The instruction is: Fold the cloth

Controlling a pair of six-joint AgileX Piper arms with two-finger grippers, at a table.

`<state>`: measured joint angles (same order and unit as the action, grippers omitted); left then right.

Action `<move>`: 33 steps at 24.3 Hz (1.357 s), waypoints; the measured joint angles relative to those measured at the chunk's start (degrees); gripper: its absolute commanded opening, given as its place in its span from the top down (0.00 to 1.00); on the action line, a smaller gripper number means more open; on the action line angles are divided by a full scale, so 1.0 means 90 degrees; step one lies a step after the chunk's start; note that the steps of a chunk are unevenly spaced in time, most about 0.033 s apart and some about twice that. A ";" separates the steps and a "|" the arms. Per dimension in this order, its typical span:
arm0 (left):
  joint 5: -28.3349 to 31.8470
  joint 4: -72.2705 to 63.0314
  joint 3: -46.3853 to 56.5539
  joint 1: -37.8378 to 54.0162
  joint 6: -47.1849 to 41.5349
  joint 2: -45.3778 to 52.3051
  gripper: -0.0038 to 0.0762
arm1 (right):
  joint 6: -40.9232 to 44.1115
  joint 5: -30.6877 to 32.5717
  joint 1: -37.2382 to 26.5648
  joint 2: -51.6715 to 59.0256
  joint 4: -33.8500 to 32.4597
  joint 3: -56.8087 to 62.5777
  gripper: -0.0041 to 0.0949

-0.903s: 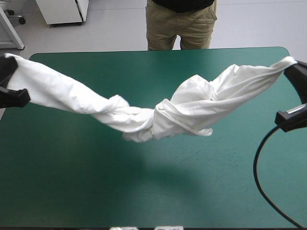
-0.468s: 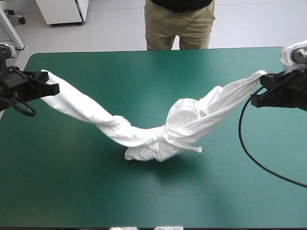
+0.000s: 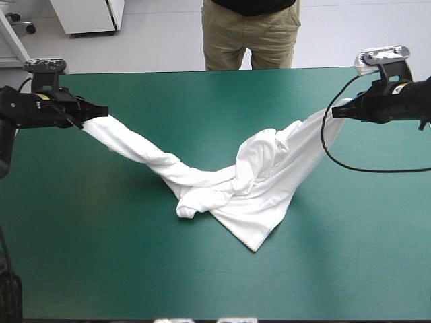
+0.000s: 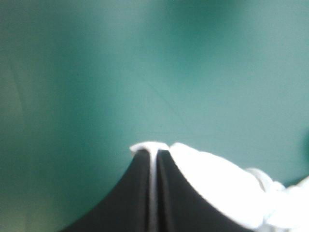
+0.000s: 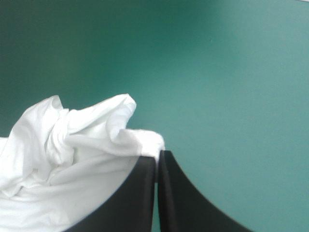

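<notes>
- T-shirt (image 3: pixel 250 202), white, strung between the two grippers in a wide V; its low middle lies on the table (image 3: pixel 101 262), around mid-table and a bit right of centre
- that middle part is a crumpled bunch, with one flatter panel spread toward the near edge and ending in a pointed corner
- left gripper (image 3: pixel 101 112) over the far-left part of the table, black fingers clenched on one end of the T-shirt; from there the cloth runs down to the bunch as a twisted rope
- right gripper (image 3: pixel 337 112) over the far-right part, fingers pinched on the other end; cloth drops from it as a wider, looser band
- both held ends are up off the table (the sag touches down only in the middle)
- left wrist view: left gripper (image 4: pixel 153 153) fingers all but meet in a pointed arch, a thin white sliver of cloth between them and a small lip of it over the tips; more T-shirt (image 4: pixel 217 186) bulges beside one finger; teal-green cover (image 4: pixel 96 72) ahead
- right wrist view: right gripper (image 5: pixel 157 157) fingers nearly together, T-shirt (image 5: pixel 72 164) heaped beside one finger and lapping over its tip; the slit between the fingers looks dark here, so the pinched cloth is hard to make out in this view, though the high view shows that end held
- teal-green cover (image 5: pixel 231 72) fills the rest of that view
</notes>
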<state>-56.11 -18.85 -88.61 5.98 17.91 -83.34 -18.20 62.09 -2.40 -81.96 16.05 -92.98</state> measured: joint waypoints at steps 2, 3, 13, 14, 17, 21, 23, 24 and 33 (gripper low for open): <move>0.0175 0.0000 0.0000 0.0000 0.0046 -0.0381 0.96 | 0.0068 -0.0241 0.0000 -0.0309 -0.0252 0.0000 0.97; 0.0251 -0.0006 0.0000 0.0000 0.0074 -0.0525 0.96 | 0.0108 -0.0342 0.0000 -0.0451 -0.0364 0.0000 0.97; 0.0617 -0.0349 0.0000 0.0000 0.0295 -0.1933 0.75 | 0.0337 -0.0805 0.0000 -0.1838 -0.0714 0.0000 0.79; 0.0617 -0.0364 0.0000 0.0000 0.0308 -0.2031 0.67 | 0.0335 -0.0814 0.0000 -0.1942 -0.0714 0.0000 0.72; 0.0625 -0.0384 0.0000 0.0000 0.0328 -0.2402 0.32 | 0.0402 -0.0941 0.0000 -0.2280 -0.0714 0.0000 0.39; 0.0664 -0.0384 0.0005 0.0000 0.0333 -0.2538 0.23 | 0.0553 -0.1177 0.0000 -0.2311 -0.0715 0.0000 0.32; 0.0640 -0.0379 0.0012 0.0000 0.0333 -0.2544 0.24 | 0.0669 -0.1335 0.0000 -0.2161 -0.0802 0.0000 0.33; 0.0596 -0.0377 0.0012 0.0000 0.0333 -0.2496 0.24 | 0.0716 -0.1437 0.0000 -0.1917 -0.0875 0.0000 0.34; 0.0142 -0.0377 0.0044 0.0000 0.0333 -0.0437 0.27 | 0.0526 -0.0794 0.0000 0.0294 -0.0247 -0.0018 0.42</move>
<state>-54.83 -22.24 -88.22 5.98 20.90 -87.28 -13.46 54.95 -2.40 -79.31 13.83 -93.14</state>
